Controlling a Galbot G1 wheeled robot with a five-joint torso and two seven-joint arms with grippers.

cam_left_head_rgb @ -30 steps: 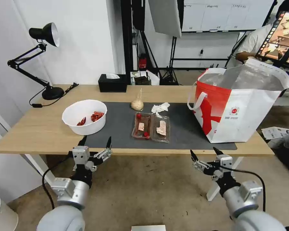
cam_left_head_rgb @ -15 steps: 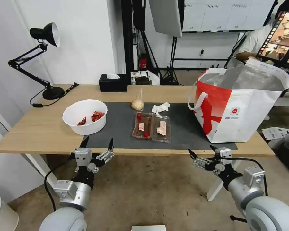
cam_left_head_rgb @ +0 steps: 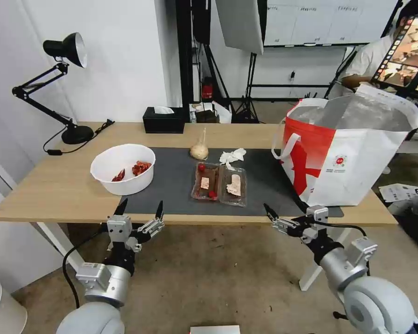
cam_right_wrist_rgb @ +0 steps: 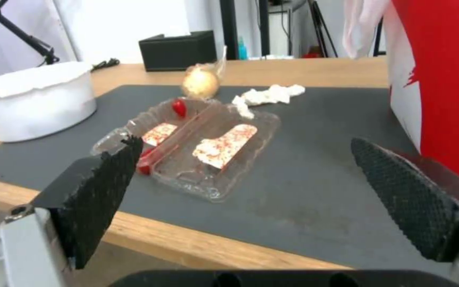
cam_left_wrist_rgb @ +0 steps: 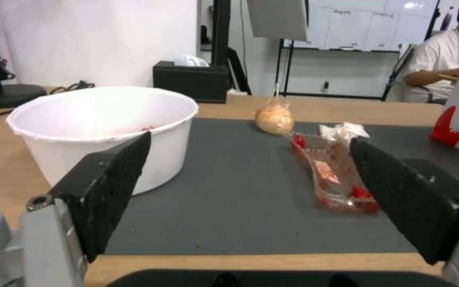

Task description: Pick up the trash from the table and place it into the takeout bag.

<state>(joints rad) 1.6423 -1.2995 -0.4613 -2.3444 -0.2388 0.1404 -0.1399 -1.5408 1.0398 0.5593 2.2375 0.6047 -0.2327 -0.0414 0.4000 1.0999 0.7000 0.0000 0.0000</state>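
My 2 black fingers (cam_right_wrist_rgb: 99,191) are spread wide at the table (cam_right_wrist_rgb: 203,249) edge. Between them on the grey mat (cam_right_wrist_rgb: 304,191) lies a clear tray (cam_right_wrist_rgb: 197,153); the red-and-white bag (cam_right_wrist_rgb: 442,79) stands beside it.

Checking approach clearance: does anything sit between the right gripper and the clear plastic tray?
Nothing visible does. The right gripper, open, hangs off the table's near edge, and bare dark mat lies between it and the clear tray. The takeout bag stands off to the side.

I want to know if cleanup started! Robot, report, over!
Left gripper, right gripper: open, empty, short of table. Trash untouched on mat. Takeout bag open. Nothing in the way.
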